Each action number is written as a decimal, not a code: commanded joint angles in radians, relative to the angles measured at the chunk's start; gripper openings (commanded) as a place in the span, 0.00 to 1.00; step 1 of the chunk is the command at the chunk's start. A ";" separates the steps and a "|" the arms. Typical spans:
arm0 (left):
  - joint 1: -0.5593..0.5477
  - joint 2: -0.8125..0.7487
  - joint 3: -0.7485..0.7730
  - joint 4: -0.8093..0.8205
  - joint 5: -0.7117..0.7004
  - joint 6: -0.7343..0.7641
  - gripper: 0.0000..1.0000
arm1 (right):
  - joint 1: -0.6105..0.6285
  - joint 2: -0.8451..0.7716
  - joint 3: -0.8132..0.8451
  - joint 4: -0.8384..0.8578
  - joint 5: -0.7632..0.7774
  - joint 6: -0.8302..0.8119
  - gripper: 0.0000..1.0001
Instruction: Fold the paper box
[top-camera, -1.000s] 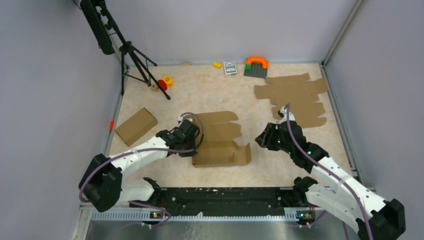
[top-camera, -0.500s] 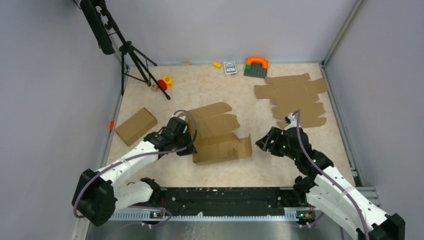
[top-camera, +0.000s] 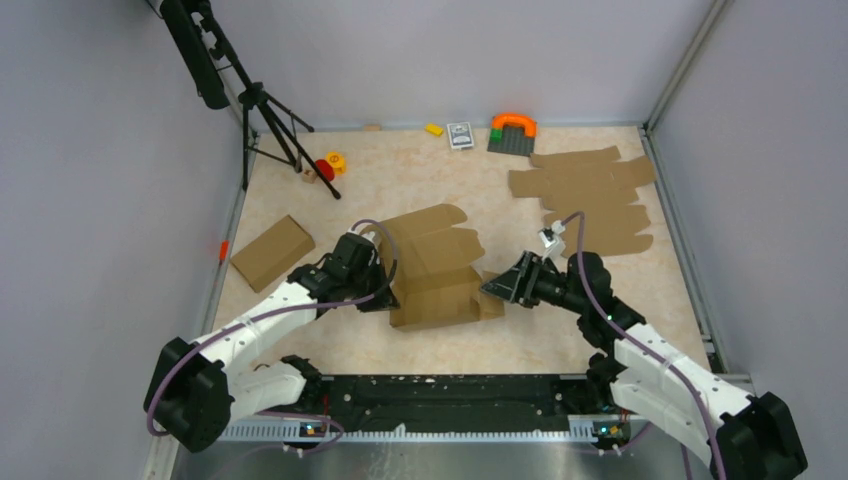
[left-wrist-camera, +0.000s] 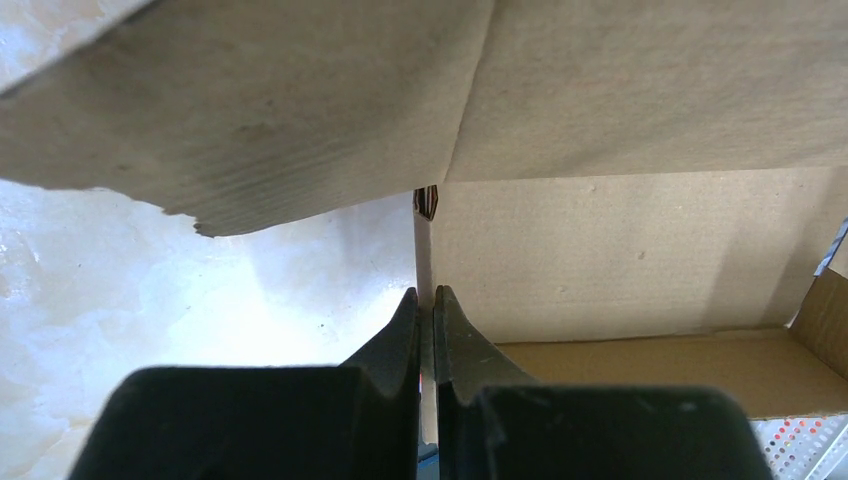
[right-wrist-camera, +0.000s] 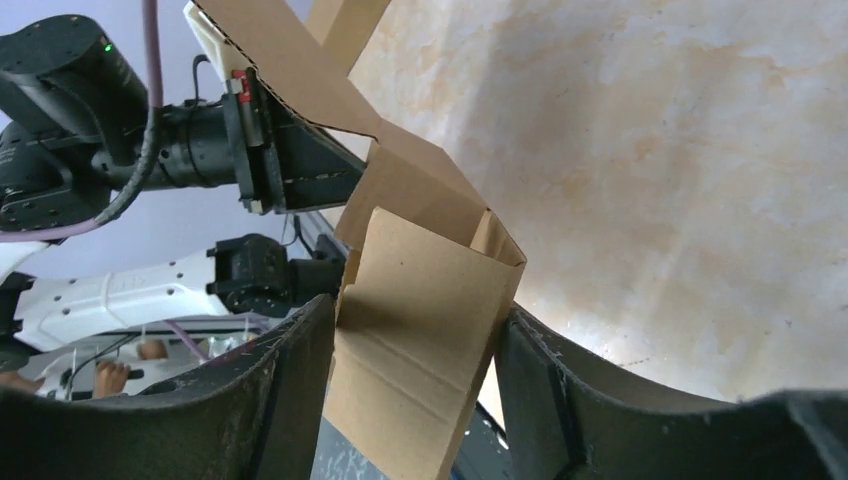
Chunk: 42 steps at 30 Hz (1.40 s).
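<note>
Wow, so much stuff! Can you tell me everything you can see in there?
Half-folded brown cardboard paper box: one, brown, table's middle.
Pile of flat brown cardboard sheets: one, brown, far right.
Closed brown cardboard box: one, brown, left side.
Orange arch on dark toy-brick plate: one, far edge.
Small patterned card box: one, white and dark, far edge.
Small yellow block: one, yellow, far edge.
Red and yellow toy pieces: small cluster, beside the tripod's foot.
Black tripod: one, black, far left corner.
Beige marbled table: one, beige, under everything.
Left gripper: one, black, shut on the box's left wall.
Right gripper: one, black, jaws either side of the box's right flap.
</note>
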 joint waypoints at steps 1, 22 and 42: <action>0.006 -0.003 0.013 0.027 0.011 0.017 0.00 | -0.005 0.003 0.011 0.125 -0.053 0.028 0.59; 0.004 0.020 0.008 0.036 0.002 0.008 0.00 | 0.003 0.023 0.005 0.139 -0.072 0.039 0.45; -0.099 0.072 0.061 -0.049 -0.258 -0.004 0.00 | 0.208 0.277 0.153 -0.027 0.166 -0.135 0.45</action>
